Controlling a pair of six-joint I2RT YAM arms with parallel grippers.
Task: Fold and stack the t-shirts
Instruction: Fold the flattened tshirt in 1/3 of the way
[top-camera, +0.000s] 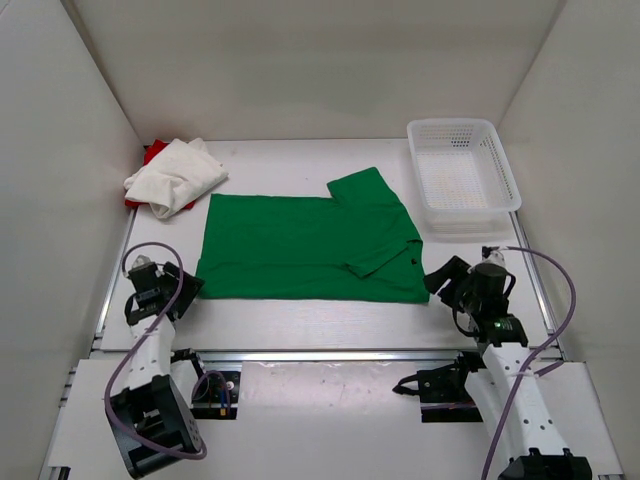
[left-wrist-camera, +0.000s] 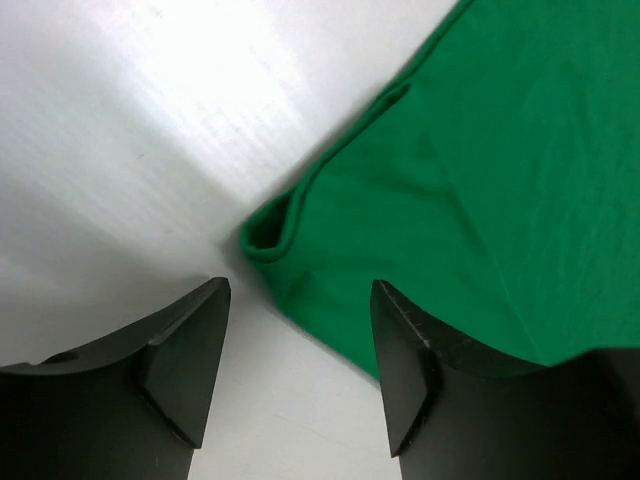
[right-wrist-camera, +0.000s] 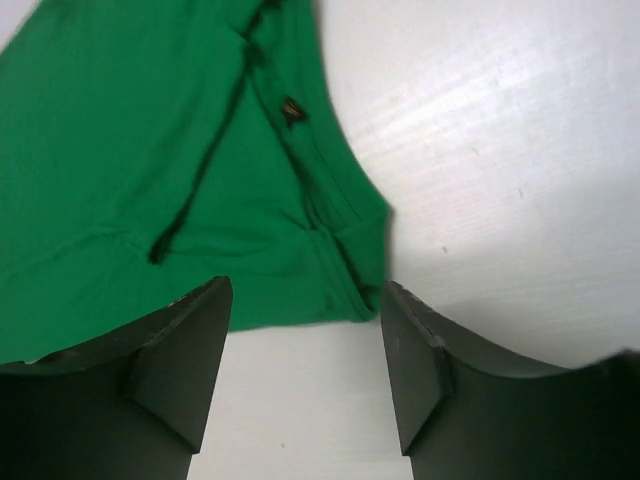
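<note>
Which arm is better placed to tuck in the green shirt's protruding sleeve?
Likely right: the sleeve lies at the green shirt's right end, nearer the right gripper; left gripper sits opposite.

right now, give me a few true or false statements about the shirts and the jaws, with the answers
1. The green t-shirt lies partly folded in the middle of the table. True.
2. The off-white t-shirt sits inside the basket. False: it is bunched up at the far left corner, on top of the red t-shirt, and no shirt is in the basket.
3. The left jaws are clamped on the green t-shirt's corner. False: they stand open, with the near left corner just ahead of them.
4. The right jaws stand open at the green t-shirt's near right corner. True.
</note>
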